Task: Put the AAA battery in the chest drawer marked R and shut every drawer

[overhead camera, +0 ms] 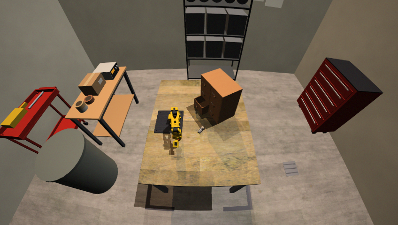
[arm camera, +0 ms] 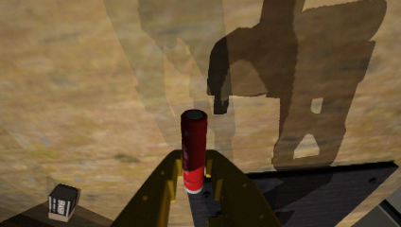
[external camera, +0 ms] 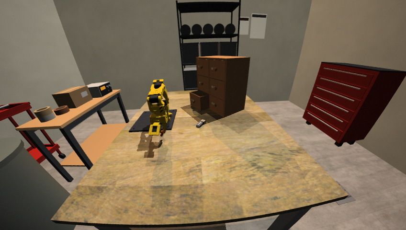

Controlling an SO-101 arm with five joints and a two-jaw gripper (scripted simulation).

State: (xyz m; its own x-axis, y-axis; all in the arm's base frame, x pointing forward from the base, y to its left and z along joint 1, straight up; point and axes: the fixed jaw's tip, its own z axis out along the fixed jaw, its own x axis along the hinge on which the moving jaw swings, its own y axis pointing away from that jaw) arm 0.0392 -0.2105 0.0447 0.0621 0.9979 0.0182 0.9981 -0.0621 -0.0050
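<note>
Battery first: the AAA battery (arm camera: 193, 148), a smooth red cylinder with a flat dark end cap and a pale band at its lower end, is pinched between the two yellow fingers of the gripper (arm camera: 194, 182), its length running out past the fingertips above the table (external camera: 216, 170). Seen from outside, the gripper (external camera: 157, 129) hangs low over the mottled, yellowish wood-grain top, casting a hard-edged shadow on it.

The chest (external camera: 228, 82) serves as landmark. It is a boxy brown wooden cabinet with a lighter orange top and two columns of small knobbed drawers; the bottom drawer (external camera: 199, 100) of its left column stands pulled out, open at the top. No letter marks can be read on the fronts at this size.

The blocky yellow arm (external camera: 158, 99) stands to the left of the chest, on a flat black base plate (external camera: 136, 125) with a matte surface. The held battery is in front of that plate, left of and nearer the camera than the chest's open drawer.

A small rectangular block (external camera: 200, 122), dark with a pale end, lies on the table just in front of the chest's open drawer, apart from the arm.
</note>
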